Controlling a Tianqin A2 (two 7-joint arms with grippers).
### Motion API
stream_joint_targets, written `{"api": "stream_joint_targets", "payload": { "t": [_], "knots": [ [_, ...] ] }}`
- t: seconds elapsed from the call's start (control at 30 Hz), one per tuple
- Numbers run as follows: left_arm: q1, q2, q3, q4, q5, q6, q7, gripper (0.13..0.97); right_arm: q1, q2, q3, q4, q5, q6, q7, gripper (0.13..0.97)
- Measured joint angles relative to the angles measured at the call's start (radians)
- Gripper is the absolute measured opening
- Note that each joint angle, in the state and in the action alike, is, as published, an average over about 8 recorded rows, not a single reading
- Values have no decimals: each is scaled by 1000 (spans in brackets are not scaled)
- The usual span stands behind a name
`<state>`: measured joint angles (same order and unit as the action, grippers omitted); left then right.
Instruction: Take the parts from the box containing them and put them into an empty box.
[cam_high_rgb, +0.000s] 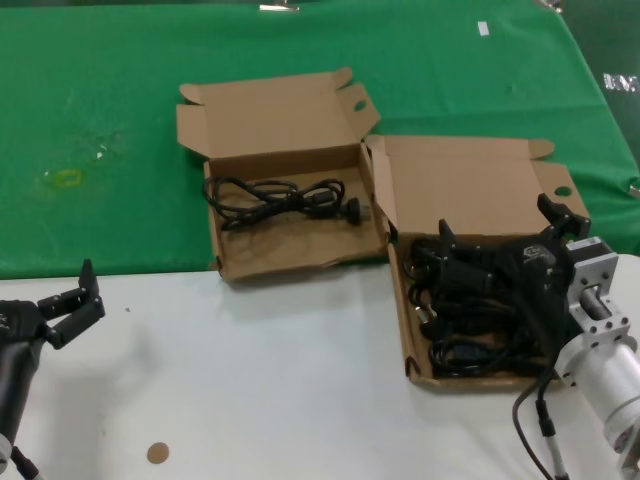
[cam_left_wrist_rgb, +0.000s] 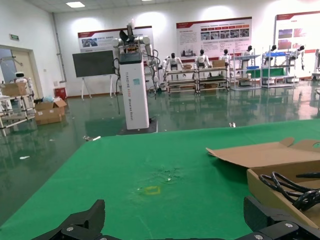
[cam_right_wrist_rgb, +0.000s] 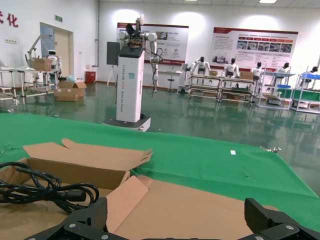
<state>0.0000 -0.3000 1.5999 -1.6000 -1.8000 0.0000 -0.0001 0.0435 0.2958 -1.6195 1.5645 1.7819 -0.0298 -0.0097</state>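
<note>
On the head view, two open cardboard boxes stand side by side on a table covered at its far part with a green cloth (cam_high_rgb: 120, 120) and white at its near part.

The smaller box (cam_high_rgb: 300, 255), to the left and farther back, has its lid folded back and holds one coiled black power cord (cam_high_rgb: 285, 197) lying flat on its floor, plug toward the right.

The larger box (cam_high_rgb: 470, 185), to the right and nearer, also has its lid back, with the oval finger hole visible on the lid edge. Its tray holds a pile of black power cords (cam_high_rgb: 470, 350), tangled together; individual bundles cannot be separated by eye.

The right gripper (cam_high_rgb: 500, 235) is over the far part of the larger box's tray, just above the pile. Its fingers stand spread apart, one at the left near the tray's far-left corner, one at the right near the lid; nothing is seen clamped between them.

The left gripper (cam_high_rgb: 75, 305) is parked at the near left over the white surface, well apart from both boxes, fingers spread and empty.

A small brown disc (cam_high_rgb: 158, 453) lies on the white surface near the left arm.
</note>
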Motion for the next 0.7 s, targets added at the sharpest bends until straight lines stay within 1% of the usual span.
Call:
{"api": "stream_joint_targets", "payload": {
  "t": [0.7],
  "knots": [
    [0,0,0,0,0,0,0,966,0,0,0,0,0,0,0,966]
  ]
}}
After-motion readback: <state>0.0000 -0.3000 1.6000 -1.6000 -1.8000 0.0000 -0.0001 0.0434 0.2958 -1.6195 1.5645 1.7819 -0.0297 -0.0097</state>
